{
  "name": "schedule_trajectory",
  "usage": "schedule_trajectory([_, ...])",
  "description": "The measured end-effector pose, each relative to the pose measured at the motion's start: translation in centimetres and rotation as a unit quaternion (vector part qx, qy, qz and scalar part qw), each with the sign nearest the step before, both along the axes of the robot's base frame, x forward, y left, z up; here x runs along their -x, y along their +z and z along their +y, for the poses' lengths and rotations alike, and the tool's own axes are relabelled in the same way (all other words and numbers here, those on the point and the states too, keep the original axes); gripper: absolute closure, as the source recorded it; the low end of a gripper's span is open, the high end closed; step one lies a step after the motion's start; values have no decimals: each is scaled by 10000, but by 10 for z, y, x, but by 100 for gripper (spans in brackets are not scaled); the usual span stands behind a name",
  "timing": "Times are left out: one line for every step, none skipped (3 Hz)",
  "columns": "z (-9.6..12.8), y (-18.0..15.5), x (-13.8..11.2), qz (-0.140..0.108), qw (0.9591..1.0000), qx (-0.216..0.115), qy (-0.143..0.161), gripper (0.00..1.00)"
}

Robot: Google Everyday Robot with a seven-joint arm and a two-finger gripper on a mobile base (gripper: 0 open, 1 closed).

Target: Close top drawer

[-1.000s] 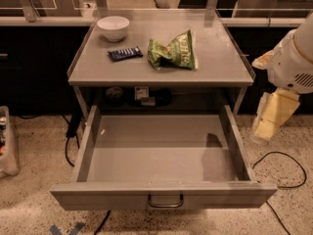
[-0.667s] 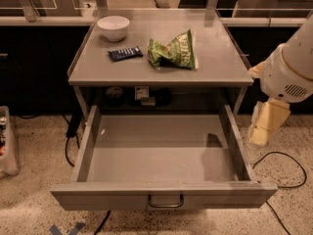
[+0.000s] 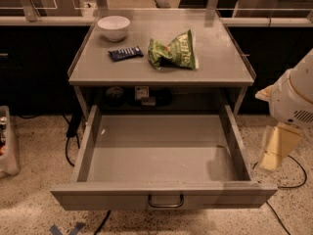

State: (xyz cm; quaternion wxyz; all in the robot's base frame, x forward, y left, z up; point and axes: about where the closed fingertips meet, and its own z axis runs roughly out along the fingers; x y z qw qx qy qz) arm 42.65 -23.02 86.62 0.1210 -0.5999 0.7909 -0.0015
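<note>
The top drawer (image 3: 164, 155) is a wide shallow grey metal drawer, pulled far out of the cabinet and empty inside. Its flat front panel (image 3: 98, 196) faces me at the bottom of the view, with a small metal bar handle (image 3: 166, 201) at its centre. My gripper (image 3: 276, 148), yellowish below the white arm housing (image 3: 293, 99), hangs to the right of the drawer, outside its right wall and apart from it. It touches nothing. The lower drawers are hidden under the open one.
On the cabinet top (image 3: 215, 62) lie a white bowl (image 3: 113, 27), a dark blue snack bar (image 3: 125, 53) and a green chip bag (image 3: 172, 52). Cables (image 3: 71, 146) trail on the speckled floor at left and right. A light bin (image 3: 7, 146) stands at far left.
The arm and gripper have moved down along the drawer's right side. The drawer and the things on the cabinet top have not moved.
</note>
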Motion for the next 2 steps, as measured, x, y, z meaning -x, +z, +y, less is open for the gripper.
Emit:
schedule_trajectory([0, 1, 0, -16, 10000, 2, 3, 0])
schedule_trajectory([3, -11, 6, -100, 9999, 85, 90, 0])
